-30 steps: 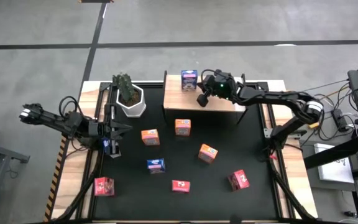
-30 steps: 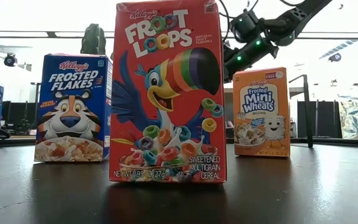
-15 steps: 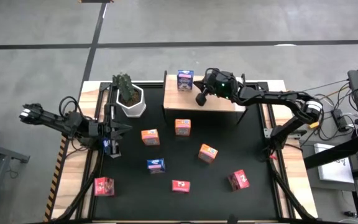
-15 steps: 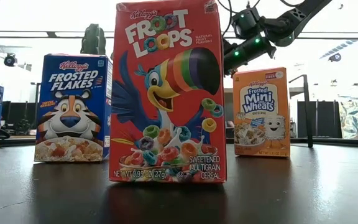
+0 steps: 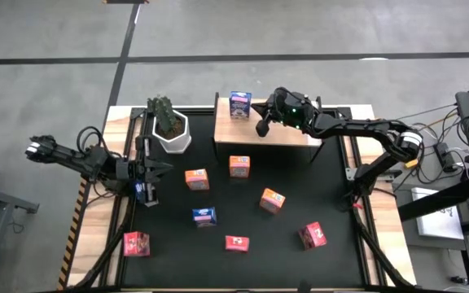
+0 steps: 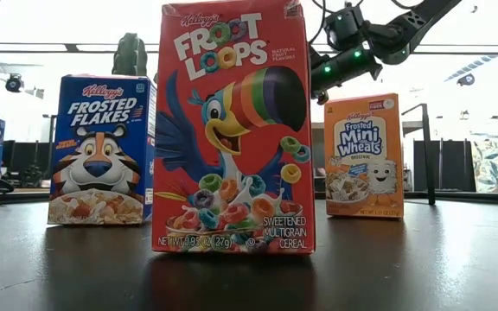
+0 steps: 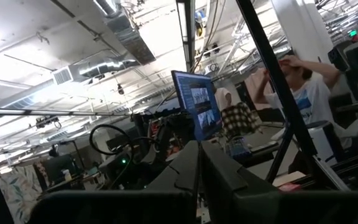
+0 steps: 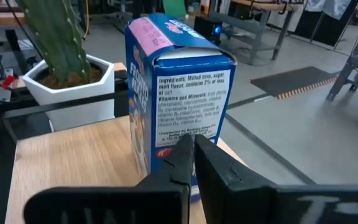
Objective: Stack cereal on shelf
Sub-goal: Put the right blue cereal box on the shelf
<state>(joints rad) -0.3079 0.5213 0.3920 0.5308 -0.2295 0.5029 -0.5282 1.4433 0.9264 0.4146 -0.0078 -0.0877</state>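
A blue cereal box stands upright on the wooden shelf, near its back edge and toward the end nearest the white plant pot. The right gripper hangs over the shelf just beside that box, its fingers pressed together and holding nothing; in the right wrist view the box's ingredients panel faces them. In front of the shelf, on the black mat, lie three orange boxes, two more blue boxes and three red boxes, all apart from one another. The left gripper waits at the mat's edge on the pot's side of the shelf, fingers clenched and empty. From table height, a Froot Loops box stands between a Frosted Flakes box and a Frosted Mini Wheats box.
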